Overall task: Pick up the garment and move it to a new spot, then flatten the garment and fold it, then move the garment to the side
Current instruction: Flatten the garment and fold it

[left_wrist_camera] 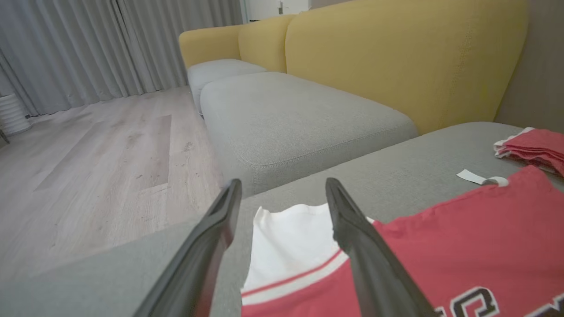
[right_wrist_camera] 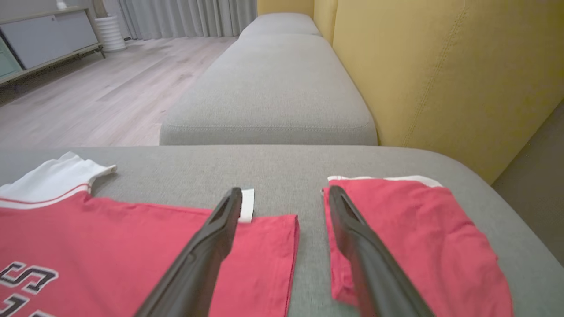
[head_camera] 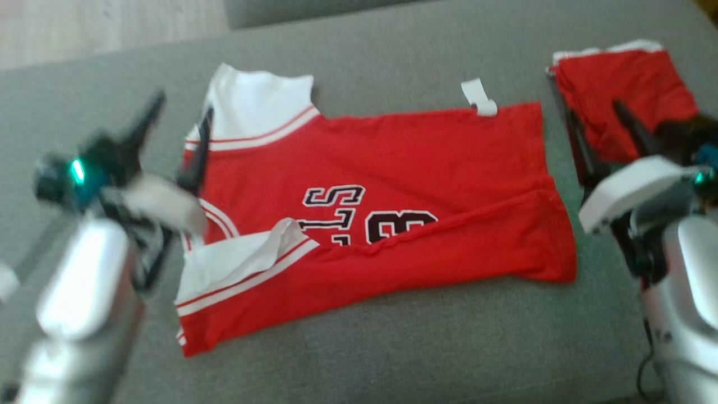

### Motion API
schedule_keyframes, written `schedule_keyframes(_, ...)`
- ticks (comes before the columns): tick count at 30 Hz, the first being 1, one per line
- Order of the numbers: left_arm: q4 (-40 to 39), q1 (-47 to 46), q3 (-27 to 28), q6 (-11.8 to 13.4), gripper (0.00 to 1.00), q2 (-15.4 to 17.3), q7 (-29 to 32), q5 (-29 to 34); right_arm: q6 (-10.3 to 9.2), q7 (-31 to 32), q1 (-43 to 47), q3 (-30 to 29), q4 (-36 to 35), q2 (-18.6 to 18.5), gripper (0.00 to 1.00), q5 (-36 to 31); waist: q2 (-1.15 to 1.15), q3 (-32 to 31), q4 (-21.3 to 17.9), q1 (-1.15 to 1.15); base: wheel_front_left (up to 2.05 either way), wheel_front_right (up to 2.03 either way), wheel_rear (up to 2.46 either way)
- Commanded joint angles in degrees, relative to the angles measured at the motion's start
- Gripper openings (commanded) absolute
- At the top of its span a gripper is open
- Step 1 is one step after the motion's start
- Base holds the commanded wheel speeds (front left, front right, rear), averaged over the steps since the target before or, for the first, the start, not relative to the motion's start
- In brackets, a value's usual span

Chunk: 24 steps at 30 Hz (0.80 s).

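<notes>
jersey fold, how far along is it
Done: the jersey lies flat on the cushion, its near edge folded over the lettering. In hand: nothing; left gripper and right gripper hang open at its ends. Left: more folds, then moving it aside.

Your left gripper (head_camera: 184,106) sits at the head view's left, jaws spread wide and empty, fingers pointing up and slightly right. Your right gripper (head_camera: 584,90) is at the far right, likewise wide and empty, fingers angled up-left. The left forearm (head_camera: 84,280) and right forearm (head_camera: 690,269) rise from the bottom corners.
</notes>
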Motion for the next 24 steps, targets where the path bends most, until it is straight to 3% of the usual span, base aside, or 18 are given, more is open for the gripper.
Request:
schedule_keyframes(1, -1.50, -3.60, 1.91, -0.14, 1.00, 2.36, 0.42, 0.19, -0.04, -0.52, -2.49, 0.82, -2.10, -0.07, 1.00, -0.33, 0.00, 2.82, -1.83, -0.01, 0.00, 0.00, 0.00)
schedule_keyframes(5, 3.30, -12.92, -0.22, -2.62, 1.00, 5.15, 7.28, -2.08, -0.04, -1.76, -6.78, 1.75, -1.63, 0.62, 1.00, -0.68, 0.00, 7.30, -3.90, -0.01, 0.00, 0.00, 0.00)
schedule_keyframes(12, 9.32, -24.45, -10.44, -3.19, 1.00, 11.82, 17.18, -9.12, -0.04, -3.59, -12.04, 3.54, -0.71, 1.35, 1.00, -0.76, 0.00, 13.19, -6.70, -0.01, 0.00, 0.00, 0.00)
schedule_keyframes(17, 13.23, -29.50, -15.50, -3.20, 1.00, 15.34, 20.00, -13.75, -0.04, -4.59, -13.95, 4.50, -0.13, 1.73, 1.00, -0.66, 0.00, 15.86, -7.89, -0.01, 0.00, 0.00, 0.00)
schedule_keyframes(24, 20.24, -34.36, -18.83, -3.21, 1.00, 16.61, 21.62, -16.15, -0.04, -5.53, -15.03, 5.65, 0.39, 2.29, 1.00, -0.50, 0.00, 18.44, -9.11, -0.01, 0.00, 0.00, 0.00)
